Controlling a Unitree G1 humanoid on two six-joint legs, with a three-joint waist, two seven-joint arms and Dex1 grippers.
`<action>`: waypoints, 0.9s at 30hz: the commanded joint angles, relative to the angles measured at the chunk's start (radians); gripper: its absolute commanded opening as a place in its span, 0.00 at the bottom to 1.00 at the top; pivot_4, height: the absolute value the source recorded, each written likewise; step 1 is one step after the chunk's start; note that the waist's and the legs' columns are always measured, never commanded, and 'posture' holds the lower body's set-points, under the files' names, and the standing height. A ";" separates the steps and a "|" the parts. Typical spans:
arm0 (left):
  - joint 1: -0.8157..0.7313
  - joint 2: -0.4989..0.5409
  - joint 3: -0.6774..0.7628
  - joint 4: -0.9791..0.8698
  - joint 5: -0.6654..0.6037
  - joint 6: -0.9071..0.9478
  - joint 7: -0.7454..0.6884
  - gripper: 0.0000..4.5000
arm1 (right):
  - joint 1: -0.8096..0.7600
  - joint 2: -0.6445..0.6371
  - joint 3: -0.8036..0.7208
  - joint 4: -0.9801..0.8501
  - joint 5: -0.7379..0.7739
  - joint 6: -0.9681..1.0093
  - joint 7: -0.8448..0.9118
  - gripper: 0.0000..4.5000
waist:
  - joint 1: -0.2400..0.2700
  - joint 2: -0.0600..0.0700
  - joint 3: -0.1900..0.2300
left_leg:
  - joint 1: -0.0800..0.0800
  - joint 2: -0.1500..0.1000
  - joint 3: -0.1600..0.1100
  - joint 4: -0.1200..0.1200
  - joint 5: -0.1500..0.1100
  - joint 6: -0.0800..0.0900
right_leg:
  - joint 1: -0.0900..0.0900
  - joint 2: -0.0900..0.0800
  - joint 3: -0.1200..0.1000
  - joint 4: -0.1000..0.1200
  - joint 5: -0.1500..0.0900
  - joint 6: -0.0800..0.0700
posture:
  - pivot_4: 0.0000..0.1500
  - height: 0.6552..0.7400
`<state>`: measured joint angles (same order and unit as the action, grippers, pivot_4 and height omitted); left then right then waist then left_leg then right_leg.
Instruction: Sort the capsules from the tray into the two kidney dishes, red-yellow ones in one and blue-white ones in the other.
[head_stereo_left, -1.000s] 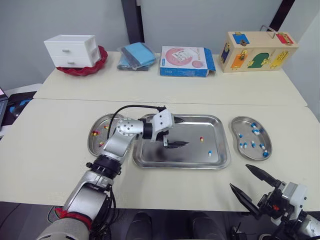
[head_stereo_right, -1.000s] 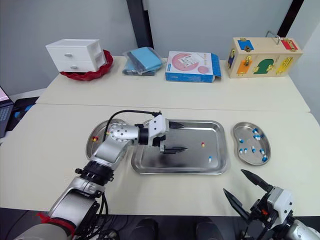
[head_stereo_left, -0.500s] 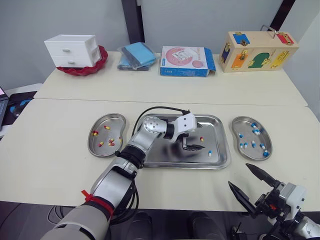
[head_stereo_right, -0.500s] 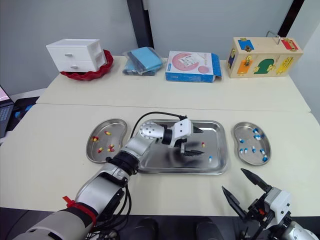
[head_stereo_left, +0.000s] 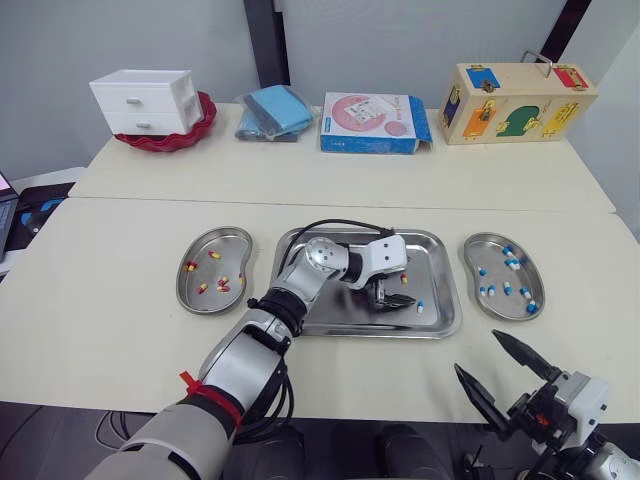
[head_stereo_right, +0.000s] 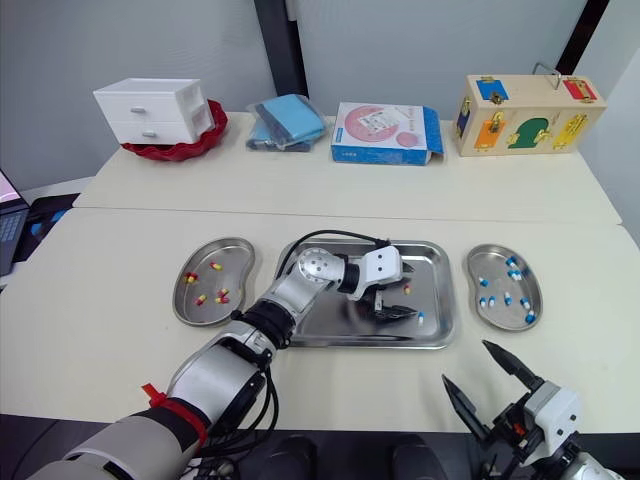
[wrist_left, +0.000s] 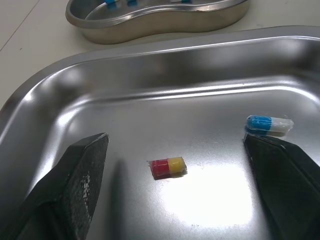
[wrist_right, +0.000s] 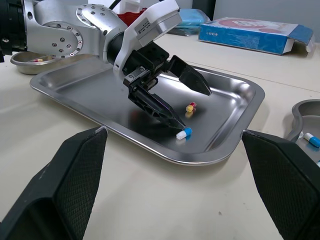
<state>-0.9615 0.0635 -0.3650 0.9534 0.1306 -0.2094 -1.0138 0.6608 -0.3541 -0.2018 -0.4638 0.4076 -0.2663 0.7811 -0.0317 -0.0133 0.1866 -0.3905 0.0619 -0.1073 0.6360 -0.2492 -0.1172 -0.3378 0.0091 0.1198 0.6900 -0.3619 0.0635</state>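
Nearly done: one dish (head_stereo_left: 232, 262) holds red-yellows, the other dish (head_stereo_left: 492, 246) blue-whites. In the tray (head_stereo_left: 432, 262), a red-yellow capsule (wrist_left: 168, 167) lies inside the wide-open left hand (wrist_left: 175, 140), a blue-white capsule (wrist_left: 268, 125) just outside it. The right hand (head_stereo_left: 476, 352) hangs wide open.

1. Right dish (wrist_left: 155, 22), past the tray (wrist_left: 150, 80): cut off by the left wrist view's edge. Capsules (wrist_left: 111, 4) inside show as blue slivers above the rim, count unclear.
2. Left dish (wrist_right: 22, 58), opposite side of the tray: partly behind the left arm (wrist_right: 60, 30) in the right wrist view.
3. Right gripper (head_stereo_left: 476, 350), near side of the tray: wrist cut by the head view's edge.
4. Dark object (head_stereo_right: 8, 230), far left of the tray: cut off, kind unclear.
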 joint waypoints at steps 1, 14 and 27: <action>-0.016 -0.007 -0.003 0.011 0.021 -0.015 0.015 0.87 | 0.014 0.002 0.002 -0.033 -0.005 -0.031 -0.012 1.00 | 0.000 0.000 0.000 | 0.000 0.000 0.000 0.000 0.000 0.000 | 0.000 0.000 0.000 0.000 0.000 0.000 | 1.00 1.00; -0.005 0.002 0.001 -0.001 0.031 0.019 0.005 0.15 | -0.003 -0.002 0.004 -0.022 -0.018 -0.047 -0.038 1.00 | 0.000 0.000 0.000 | 0.000 0.000 0.000 0.000 0.000 0.000 | 0.000 0.000 0.000 0.000 0.000 0.000 | 1.00 1.00; 0.073 0.096 0.101 -0.309 -0.093 0.124 -0.049 0.15 | -0.020 -0.062 0.034 -0.011 -0.007 -0.053 0.034 1.00 | -0.001 0.000 0.000 | 0.000 0.000 0.000 0.000 0.000 0.000 | 0.000 0.000 0.000 0.001 0.000 0.000 | 1.00 1.00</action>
<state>-0.8923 0.1513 -0.2981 0.7344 0.0772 -0.1066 -1.0602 0.6432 -0.4028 -0.1665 -0.4624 0.3850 -0.3003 0.7941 -0.0329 -0.0129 0.1864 -0.3902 0.0622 -0.1073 0.6360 -0.2491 -0.1173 -0.3378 0.0091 0.1198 0.6907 -0.3619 0.0635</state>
